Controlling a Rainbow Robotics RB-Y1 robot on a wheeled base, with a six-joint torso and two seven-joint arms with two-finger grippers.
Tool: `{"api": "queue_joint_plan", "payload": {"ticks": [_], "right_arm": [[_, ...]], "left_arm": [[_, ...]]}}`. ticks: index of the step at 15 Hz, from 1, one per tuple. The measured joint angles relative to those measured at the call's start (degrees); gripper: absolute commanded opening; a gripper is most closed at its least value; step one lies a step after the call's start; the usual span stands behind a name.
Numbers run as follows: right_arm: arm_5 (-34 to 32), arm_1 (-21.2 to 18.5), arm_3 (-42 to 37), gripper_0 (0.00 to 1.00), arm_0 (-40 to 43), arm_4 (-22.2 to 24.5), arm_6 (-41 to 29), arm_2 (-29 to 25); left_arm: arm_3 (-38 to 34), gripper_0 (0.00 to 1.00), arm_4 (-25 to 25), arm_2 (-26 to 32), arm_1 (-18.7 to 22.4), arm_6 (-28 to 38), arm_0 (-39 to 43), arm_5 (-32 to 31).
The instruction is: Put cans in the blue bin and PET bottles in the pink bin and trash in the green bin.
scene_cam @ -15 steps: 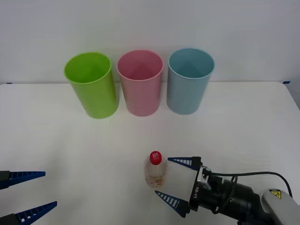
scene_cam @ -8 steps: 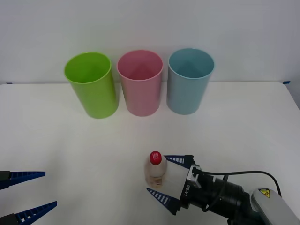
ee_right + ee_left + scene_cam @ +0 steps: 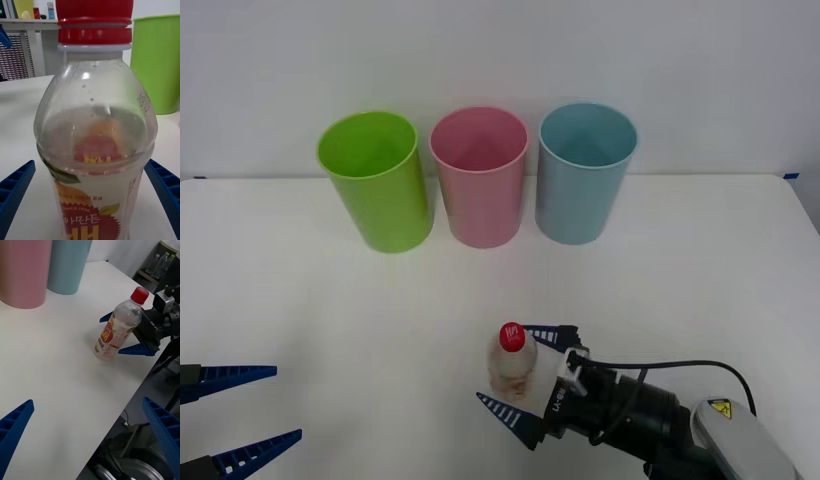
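The right gripper (image 3: 520, 381) is sitting wide open around the bottle (image 3: 511, 362); the left gripper (image 3: 255, 408) is waiting open.

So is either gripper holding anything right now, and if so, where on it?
Nothing is held. The open right gripper straddles the bottle; the left gripper is open.

The front camera looks down over the table (image 3: 330, 300); the right wrist camera sits close against the PET bottle (image 3: 95, 150), the left wrist camera views that bottle from farther off.
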Motion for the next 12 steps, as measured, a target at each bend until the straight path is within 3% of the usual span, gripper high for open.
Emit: {"api": "queue_joint_plan", "payload": {"ticks": [9,10,11,12], "right_arm": [[0.34,0.0,0.0,1.0,-0.27,0.01,0.19,0.28],[0.37,-0.01,0.0,0.2,-0.28,0.01,0.28,0.28],[0.34,-0.09,0.0,0.0,-0.31,0.01,0.33,0.28],[0.34,-0.12,0.0,0.0,-0.29,0.04,0.4,0.31]], "left_arm": [[0.0,1.0,0.0,0.0,0.0,0.0,0.0,0.0],[0.0,1.0,0.0,0.0,0.0,0.0,0.0,0.0],[0.0,1.0,0.0,0.0,0.0,0.0,0.0,0.0],[0.0,1.0,0.0,0.0,0.0,0.0,0.0,0.0]]}}
